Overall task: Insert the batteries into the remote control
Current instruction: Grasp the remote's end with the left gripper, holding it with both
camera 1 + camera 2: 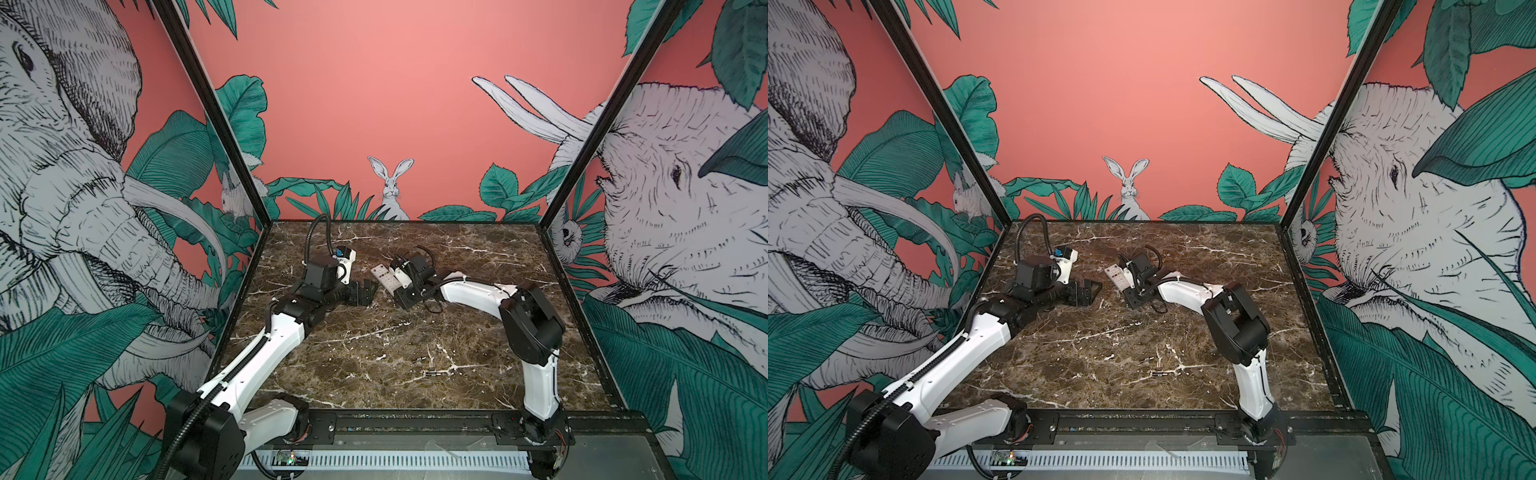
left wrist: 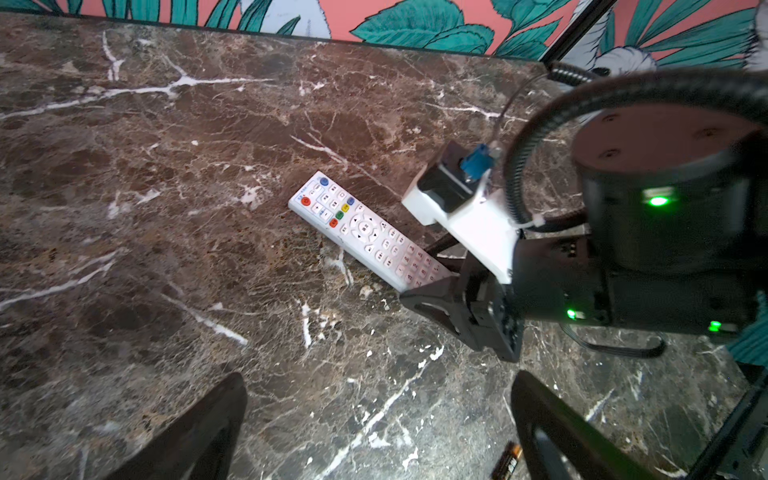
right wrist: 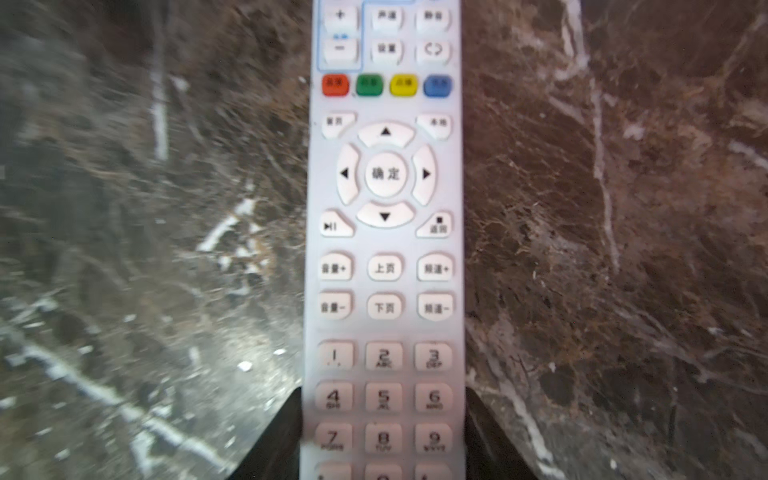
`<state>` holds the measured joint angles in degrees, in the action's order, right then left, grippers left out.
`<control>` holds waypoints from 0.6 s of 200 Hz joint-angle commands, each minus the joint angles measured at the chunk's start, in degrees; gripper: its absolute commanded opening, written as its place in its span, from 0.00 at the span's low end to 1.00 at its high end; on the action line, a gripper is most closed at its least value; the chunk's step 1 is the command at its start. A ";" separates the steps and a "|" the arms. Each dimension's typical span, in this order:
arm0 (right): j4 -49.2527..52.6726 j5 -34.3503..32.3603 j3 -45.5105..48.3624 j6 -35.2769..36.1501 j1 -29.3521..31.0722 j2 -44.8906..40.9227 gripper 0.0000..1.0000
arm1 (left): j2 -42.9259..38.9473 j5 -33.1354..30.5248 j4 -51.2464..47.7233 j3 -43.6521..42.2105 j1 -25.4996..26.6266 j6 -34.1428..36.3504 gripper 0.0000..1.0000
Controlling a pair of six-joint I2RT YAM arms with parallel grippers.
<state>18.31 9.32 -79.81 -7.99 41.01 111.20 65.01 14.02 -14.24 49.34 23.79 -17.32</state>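
Batteries [image 1: 432,373] lay loose toward the front edge of the table [image 1: 374,353], awaiting pickup; mid-table the left gripper [image 1: 370,292] hung wide open and empty, and just beyond it the right gripper [image 3: 383,399] pinched the remote [image 2: 365,232] by its number end (buttons up, likely for flipping).

White-shelled arms [image 1: 270,349] carry black joints [image 1: 532,320], ribbed black cable [image 1: 308,241] and green lights [image 2: 658,201].

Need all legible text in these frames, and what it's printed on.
"确定": centre key of the remote.
"1" to "9": its number keys.
"上页", "下页": keys between the arrow pad and the numbers.
"+", "−": keys above the coloured row.
"音量+", "音量−", "频道+", "频道−": keys flanking "上页" and "下页".
Some other key labels: too blurred to read.
Print on the battery: unreadable.
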 commanded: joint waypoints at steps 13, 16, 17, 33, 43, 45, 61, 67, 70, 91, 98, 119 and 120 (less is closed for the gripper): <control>-5.50 12.94 7.33 -4.64 -3.84 -12.77 0.45 | -0.13 9.73 11.69 -1.52 -0.32 -1.63 1.00; -5.76 14.37 8.20 -5.04 -4.27 -13.94 0.45 | -0.04 10.46 12.44 -1.54 -0.32 -1.72 1.00; -5.76 14.37 8.20 -5.04 -4.27 -13.94 0.45 | -0.01 10.70 12.77 -1.53 -0.28 -1.74 1.00; -6.26 18.96 10.92 -6.31 -5.53 -18.87 0.44 | 0.56 15.89 16.51 -1.40 -0.32 -2.31 1.00; -6.21 21.26 12.37 -6.73 -6.09 -22.28 0.44 | 0.87 18.68 18.16 -1.19 -0.32 -2.48 1.00; -6.14 21.70 12.61 -6.85 -6.22 -22.83 0.44 | 0.89 19.09 18.49 -1.12 -0.32 -2.50 1.00; -5.65 25.08 14.18 -7.41 -6.85 -26.31 0.44 | 1.40 24.13 22.86 -1.51 -0.32 -3.75 0.99; -5.44 26.42 14.58 -7.73 -7.01 -27.43 0.44 | 1.58 26.22 25.14 -1.82 -0.32 -4.49 1.00; -5.27 27.19 14.75 -7.88 -7.16 -27.89 0.44 | 1.76 27.12 26.38 -1.91 -0.32 -4.86 1.00; -6.57 33.05 16.52 -9.96 -7.92 -31.39 0.43 | 3.51 33.25 30.62 -1.30 -0.32 -5.84 1.00; -7.77 34.94 17.32 -11.08 -8.03 -32.51 0.43 | 4.12 34.22 31.09 -0.82 -0.32 -5.88 0.99; -10.16 38.82 18.67 -13.96 -8.42 -35.36 0.42 | 5.14 35.16 33.76 -0.63 -0.32 -7.32 1.00; -10.28 38.96 18.70 -14.10 -8.41 -35.44 0.42 | 5.13 35.22 33.98 -0.64 -0.32 -7.39 1.00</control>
<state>13.34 39.62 -62.15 -18.09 33.23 79.15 69.49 43.07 12.75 48.18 23.79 -22.39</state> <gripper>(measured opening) 0.493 0.994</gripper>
